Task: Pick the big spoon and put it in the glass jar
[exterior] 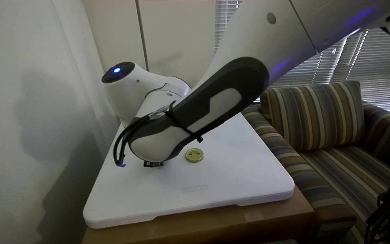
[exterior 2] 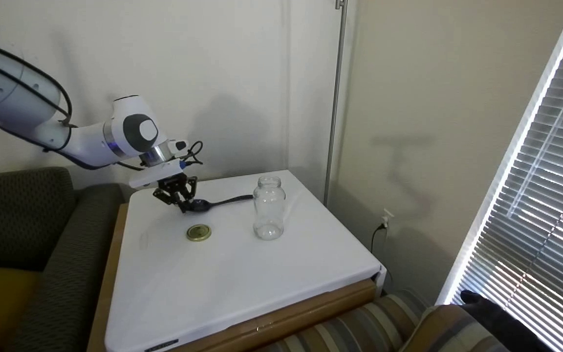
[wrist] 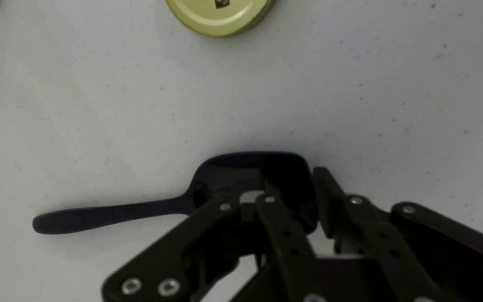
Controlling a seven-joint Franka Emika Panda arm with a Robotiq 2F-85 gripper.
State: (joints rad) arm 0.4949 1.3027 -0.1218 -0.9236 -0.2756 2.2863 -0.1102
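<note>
Lying partly between end effector [wrist: 293, 186] fingers: spoon [wrist: 210, 184]

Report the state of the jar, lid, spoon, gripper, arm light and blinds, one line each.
Glass jar: upright, uncovered, nothing visible inside.
Gold lid: off the jar, flat on the tabletop.
Big spoon: on the tabletop, outside the jar.
Gripper: jaws around the spoon's bowl tip; grip unclear.
Arm light: lit blue.
Blinds: down, light showing through.

big spoon [wrist: 224, 176]: black, lying on white surface [exterior 2: 208, 283] | glass jar [exterior 2: 269, 210]: clear, upright, open-mouthed, apart from big spoon
</note>
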